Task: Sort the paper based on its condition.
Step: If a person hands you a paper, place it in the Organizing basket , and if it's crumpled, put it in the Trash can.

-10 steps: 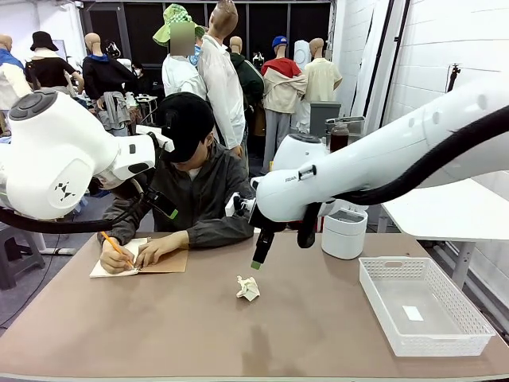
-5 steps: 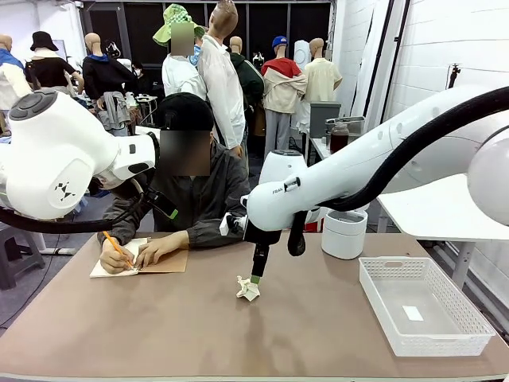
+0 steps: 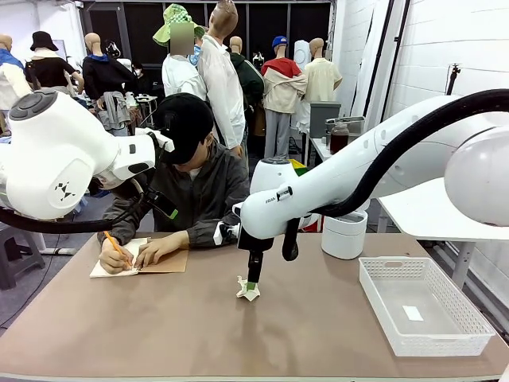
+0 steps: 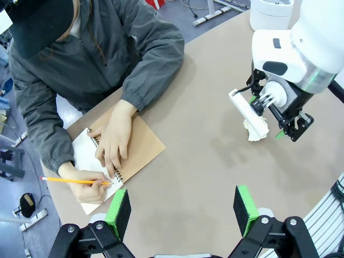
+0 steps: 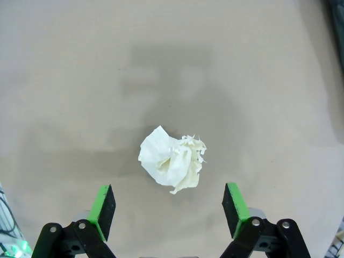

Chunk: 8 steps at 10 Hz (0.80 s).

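A crumpled ball of white paper (image 3: pixel 248 289) lies on the brown table near its middle. My right gripper (image 3: pixel 253 278) points straight down just over it. In the right wrist view the crumpled paper (image 5: pixel 172 163) sits centred ahead of my right gripper (image 5: pixel 168 209), whose green pads stand wide open with nothing between them. My left gripper (image 4: pixel 181 212) hangs open and high over the table, and from there the paper ball (image 4: pixel 256 129) lies under the right arm's wrist. A person's hand (image 3: pixel 159 248) rests on an open white page (image 3: pixel 103 269).
The person sits at the far left and writes with an orange pencil (image 3: pixel 116 247) in a brown-covered spiral notebook (image 4: pixel 144 145). A white mesh basket (image 3: pixel 413 344) stands at the right front. A white round bin (image 3: pixel 344 233) stands behind it.
My right gripper has come down and to the left, from hanging above the table to just over the crumpled paper. Its jaws stayed open. The left arm has not moved.
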Available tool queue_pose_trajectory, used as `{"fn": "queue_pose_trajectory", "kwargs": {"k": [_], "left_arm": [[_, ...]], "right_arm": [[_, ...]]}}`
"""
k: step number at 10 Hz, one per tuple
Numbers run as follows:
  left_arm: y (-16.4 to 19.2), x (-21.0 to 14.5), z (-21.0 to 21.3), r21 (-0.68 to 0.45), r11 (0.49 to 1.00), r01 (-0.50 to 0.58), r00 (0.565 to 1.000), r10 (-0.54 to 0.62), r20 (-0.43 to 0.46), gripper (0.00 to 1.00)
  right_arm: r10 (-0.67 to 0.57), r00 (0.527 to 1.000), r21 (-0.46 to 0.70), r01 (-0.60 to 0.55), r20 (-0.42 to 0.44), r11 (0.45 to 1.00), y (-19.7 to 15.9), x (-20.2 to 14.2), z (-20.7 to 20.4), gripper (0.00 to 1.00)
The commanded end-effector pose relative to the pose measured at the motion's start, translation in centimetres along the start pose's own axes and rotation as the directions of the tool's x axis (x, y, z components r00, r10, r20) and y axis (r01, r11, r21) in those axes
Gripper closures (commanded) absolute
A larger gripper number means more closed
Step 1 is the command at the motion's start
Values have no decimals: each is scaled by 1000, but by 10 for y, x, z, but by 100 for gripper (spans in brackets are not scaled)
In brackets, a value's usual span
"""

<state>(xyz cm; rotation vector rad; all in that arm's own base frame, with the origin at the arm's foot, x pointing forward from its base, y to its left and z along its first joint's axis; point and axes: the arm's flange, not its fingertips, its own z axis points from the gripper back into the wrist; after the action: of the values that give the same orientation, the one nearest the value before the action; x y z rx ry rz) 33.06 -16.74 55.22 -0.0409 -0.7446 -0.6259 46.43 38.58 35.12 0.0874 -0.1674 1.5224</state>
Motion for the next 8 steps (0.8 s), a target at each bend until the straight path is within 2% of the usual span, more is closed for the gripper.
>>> {"fn": "queue_pose_trajectory", "kwargs": {"k": [1, 3, 8], "left_arm": [[1, 0, 0, 5, 1000, -2, 1000, 2, 0, 0], [1, 0, 0, 5, 1000, -2, 1000, 2, 0, 0], [1, 0, 0, 5, 1000, -2, 1000, 2, 0, 0]], "right_arm": [[29, 999, -1, -29, -19, 1000, -8, 3, -5, 0], [54, 998, -32, -54, -19, 998, -11, 4, -12, 0], [71, 997, 22, -70, -8, 997, -17, 10, -28, 0]]}}
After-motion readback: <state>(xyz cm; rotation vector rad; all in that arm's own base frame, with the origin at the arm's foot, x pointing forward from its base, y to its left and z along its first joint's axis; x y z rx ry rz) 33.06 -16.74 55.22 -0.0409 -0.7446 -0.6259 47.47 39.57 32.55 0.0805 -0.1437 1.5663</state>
